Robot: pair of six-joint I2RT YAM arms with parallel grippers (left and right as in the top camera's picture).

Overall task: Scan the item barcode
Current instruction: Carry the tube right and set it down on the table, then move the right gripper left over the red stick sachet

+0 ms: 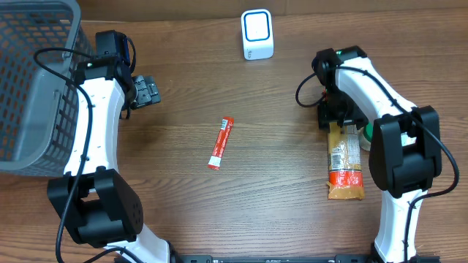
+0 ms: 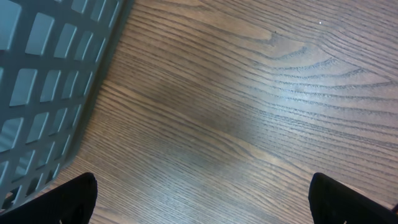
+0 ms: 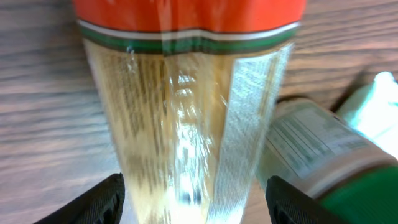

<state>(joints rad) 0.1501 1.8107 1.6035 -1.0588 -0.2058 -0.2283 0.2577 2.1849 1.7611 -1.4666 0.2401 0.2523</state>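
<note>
The wooden desk (image 1: 278,88) carries a grey basket (image 1: 29,88) at its left side. The left claw (image 2: 202,196) hangs wide open over bare wood just beside the basket wall. The right claw (image 3: 196,199) stands spread, its fingers on either side of one end of a long clear-and-orange packet (image 3: 180,112) lying flat on the right. A white scanner (image 1: 257,34) stands at the far edge, well apart. A green bottle (image 3: 329,162) lies just beside the packet. A thin red sachet (image 1: 221,143) lies mid-desk.
</note>
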